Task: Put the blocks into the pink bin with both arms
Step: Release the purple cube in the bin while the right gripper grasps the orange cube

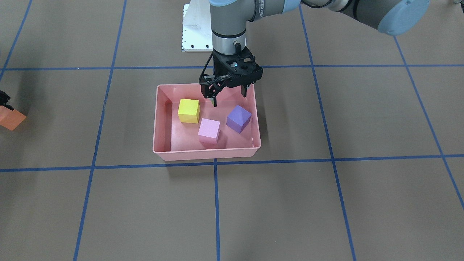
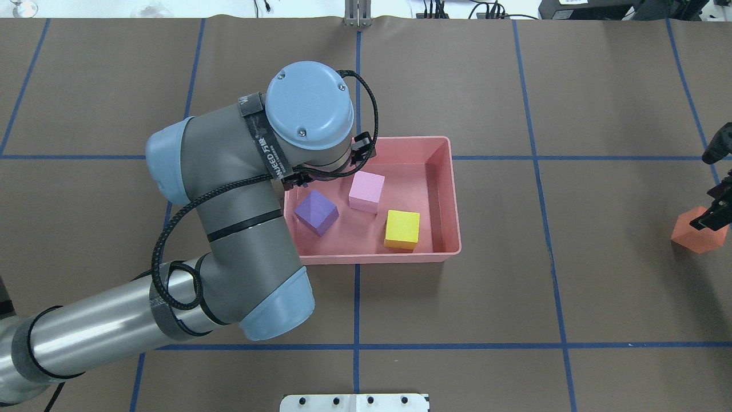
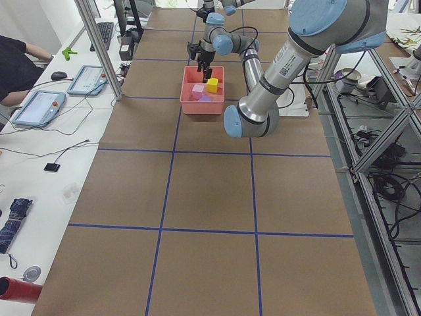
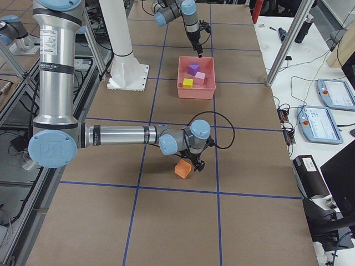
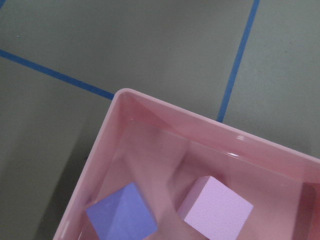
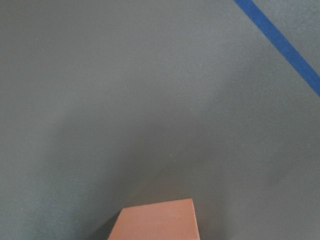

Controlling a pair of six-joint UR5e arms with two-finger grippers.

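Since the small matte orange cube (image 2: 699,232) is the only block outside the tub, lying on the brown paper-covered table (image 1: 326,203) well apart from it toward the robot's right, the step in hand looks to be its pick-up and carry by the right arm. The right claw (image 4: 194,162) sits at the cube's top edge, touching or nearly so, but I cannot tell whether its fingers are clamped on the cube or merely straddle it. A sound grasp would take two opposite flat faces squarely, low enough that the cube cannot pivot, then lift clear of the table before travelling. The shallow salmon-pink plastic bin (image 1: 206,155) already holds the yellow cube (image 1: 189,110), the light pink cube (image 1: 209,131) and the purple cube (image 1: 239,118), so the drop should aim at bare floor, probably the strip nearest the right arm, beside the yellow cube. The left claw (image 1: 230,96) hangs released and empty over the bin's inside; it likely needs to clear out first to avoid a clash.
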